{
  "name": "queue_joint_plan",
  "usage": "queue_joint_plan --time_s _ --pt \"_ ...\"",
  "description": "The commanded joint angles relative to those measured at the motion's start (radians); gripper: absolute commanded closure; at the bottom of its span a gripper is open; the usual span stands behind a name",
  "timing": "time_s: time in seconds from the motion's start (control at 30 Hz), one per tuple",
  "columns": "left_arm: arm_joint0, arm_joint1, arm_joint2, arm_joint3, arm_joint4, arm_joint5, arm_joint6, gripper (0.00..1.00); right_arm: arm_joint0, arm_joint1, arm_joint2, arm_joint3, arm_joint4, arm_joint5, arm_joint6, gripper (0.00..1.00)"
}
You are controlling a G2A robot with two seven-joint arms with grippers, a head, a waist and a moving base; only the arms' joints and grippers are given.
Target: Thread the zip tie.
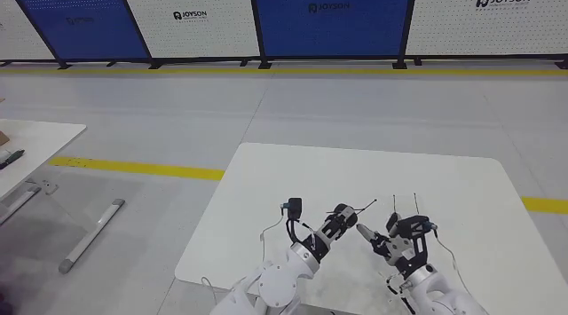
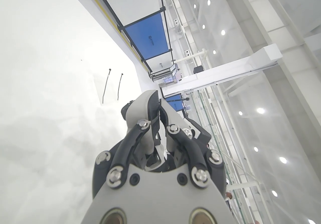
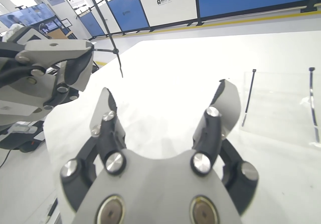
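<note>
My left gripper (image 2: 158,104) is shut on a black zip tie (image 3: 100,16) and holds it in the air above the white table (image 1: 355,164). Seen from the right wrist, a long strand rises to a square head, and a short strand runs out from the left gripper (image 3: 82,59) to meet it at a small dark joint. Whether the strap passes through there I cannot tell. My right gripper (image 3: 165,87) hangs open beside it, a little short of the tie's lower tip, with nothing between its fingers. From the top, the left gripper (image 1: 342,220) and right gripper (image 1: 388,224) sit close together over the middle of the table.
Two spare black zip ties (image 3: 248,99) (image 3: 312,104) lie side by side on a clear sheet (image 3: 275,114) just past the right gripper. They also appear from the top as spare ties (image 1: 394,201) (image 1: 415,200). Another table (image 1: 27,142) stands far left.
</note>
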Motion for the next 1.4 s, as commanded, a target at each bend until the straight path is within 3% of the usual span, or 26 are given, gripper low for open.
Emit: queue_joint_plan --time_s 0.0,0.13,0.57,0.83,1.07,1.37 --pt "0.001 0.0 0.002 0.0 0.003 -0.001 -0.001 1.0 0.0 0.0 0.0 -0.007 0.002 -0.005 0.003 0.75" --pt "-0.001 -0.001 0.005 0.001 0.008 0.001 -0.001 1.0 -0.002 0.001 0.0 -0.022 0.0 -0.021 0.01 0.71" --pt "-0.002 -0.002 0.005 0.0 0.015 0.004 -0.001 1.0 0.011 0.001 -0.007 -0.033 0.028 -0.075 0.058 0.75" --pt "-0.003 -0.002 0.008 -0.001 0.019 0.007 -0.013 1.0 0.013 0.0 -0.005 -0.039 0.036 -0.077 0.053 0.73" --pt "-0.001 -0.001 0.008 -0.005 0.025 0.006 -0.023 1.0 0.02 -0.002 -0.007 -0.032 0.042 -0.077 0.051 0.84" --pt "0.001 0.0 0.009 -0.008 0.031 0.007 -0.03 1.0 0.03 -0.003 -0.013 -0.026 0.041 -0.082 0.052 0.82"
